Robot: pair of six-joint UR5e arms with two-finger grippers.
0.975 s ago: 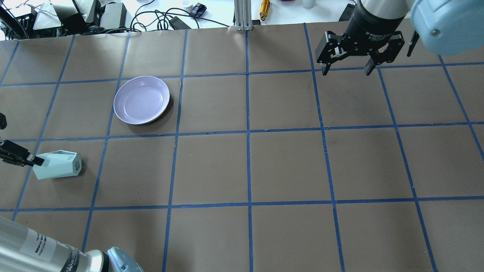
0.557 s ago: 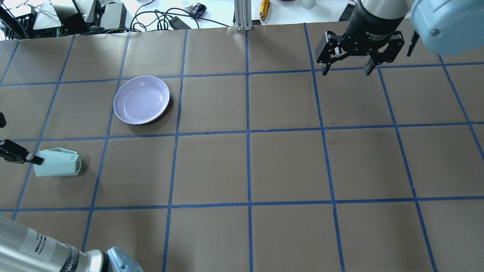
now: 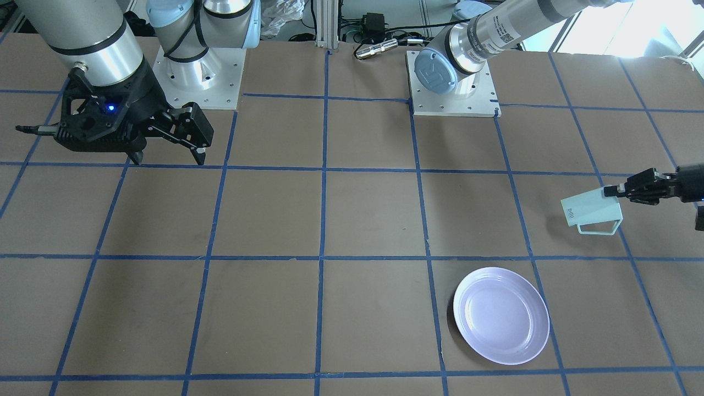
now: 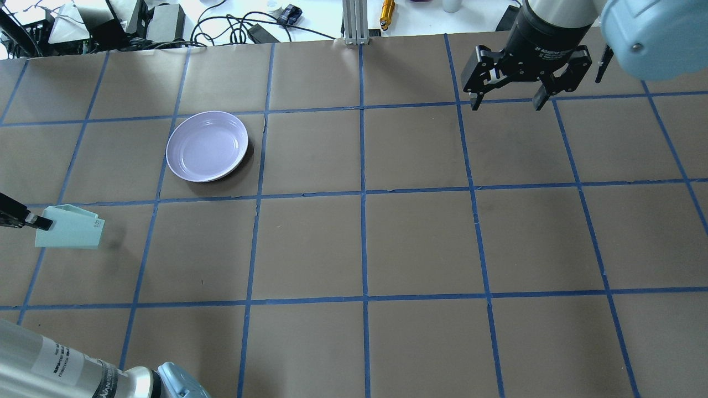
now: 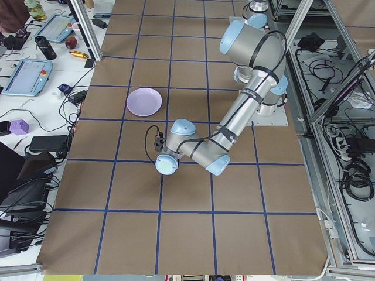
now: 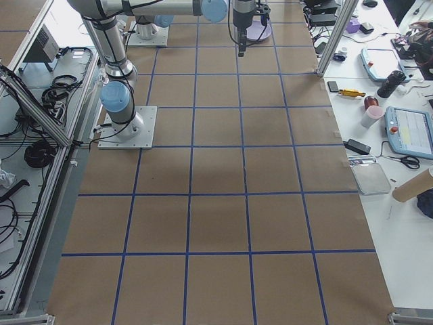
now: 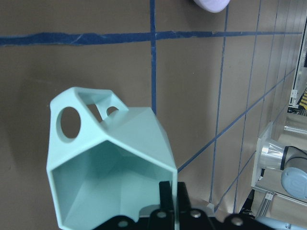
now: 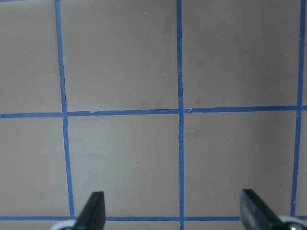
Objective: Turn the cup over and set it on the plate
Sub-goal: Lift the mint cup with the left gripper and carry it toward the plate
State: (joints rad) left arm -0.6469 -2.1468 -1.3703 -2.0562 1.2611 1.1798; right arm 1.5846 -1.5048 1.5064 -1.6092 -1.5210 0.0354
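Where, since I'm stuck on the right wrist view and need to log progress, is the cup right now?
Observer: The cup is in the left tool, pinched by its rim wall, near the robot's left end of the table.
Operator: Which way does its mouth face?
Observer: Sideways, back toward the tool holding it; the lettered base points to the table's middle.
Operator: And the plate?
Observer: The plate is empty, apart from the cup and farther from the robot.
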